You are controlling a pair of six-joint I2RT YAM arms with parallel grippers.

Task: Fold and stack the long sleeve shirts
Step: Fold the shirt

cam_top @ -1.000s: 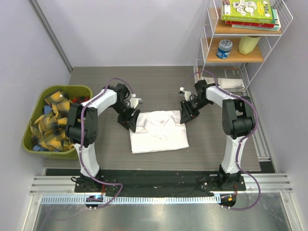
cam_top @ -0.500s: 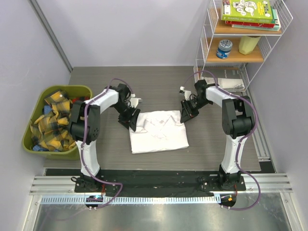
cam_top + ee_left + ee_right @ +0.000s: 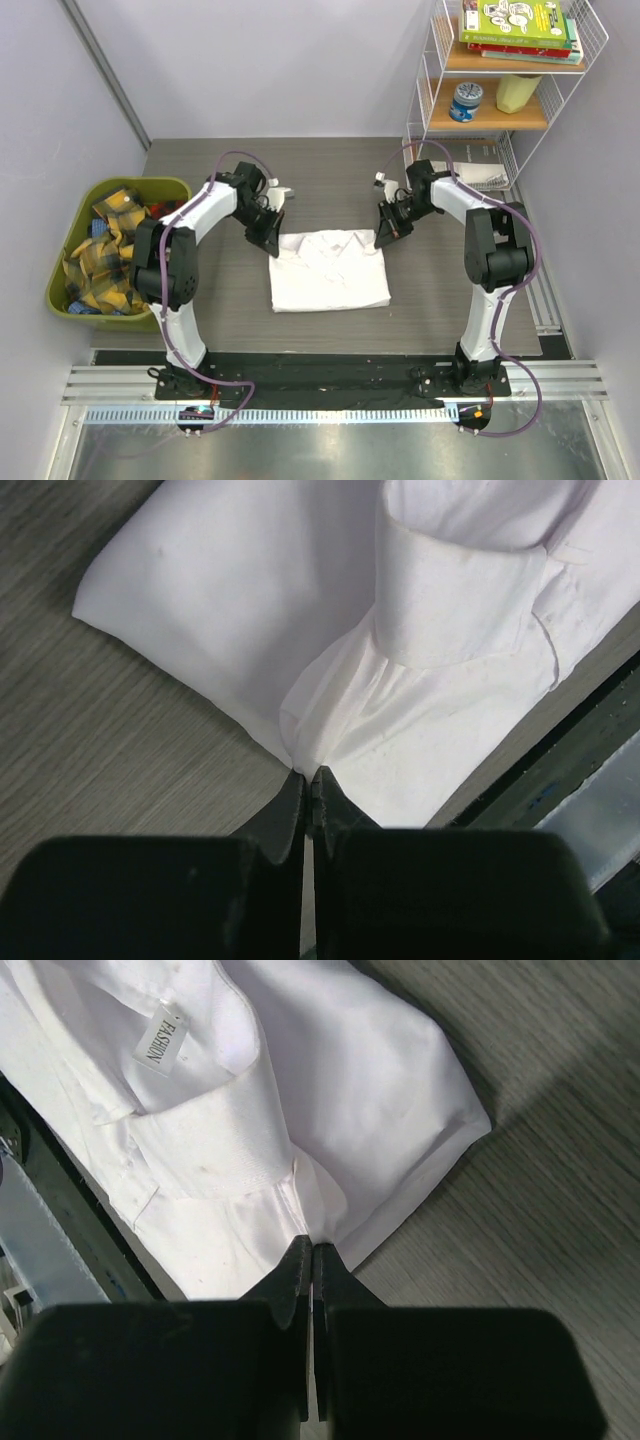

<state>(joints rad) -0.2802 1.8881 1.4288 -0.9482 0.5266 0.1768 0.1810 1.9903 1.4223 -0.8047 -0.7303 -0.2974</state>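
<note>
One shirt [image 3: 330,272], lying flat ahead of both jaws. The left gripper [image 3: 306,777] and right gripper [image 3: 308,1247] are each clamping shut on a shoulder corner, tugging the folded shirt straight. The next move is likely calling for letting go of both corners.

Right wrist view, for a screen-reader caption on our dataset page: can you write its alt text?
The right end effector, jaws shut, pinches the gathered edge of a white long sleeve shirt lying on a grey wood-grain table. Its collar and a FASHION label show at upper left.
</note>
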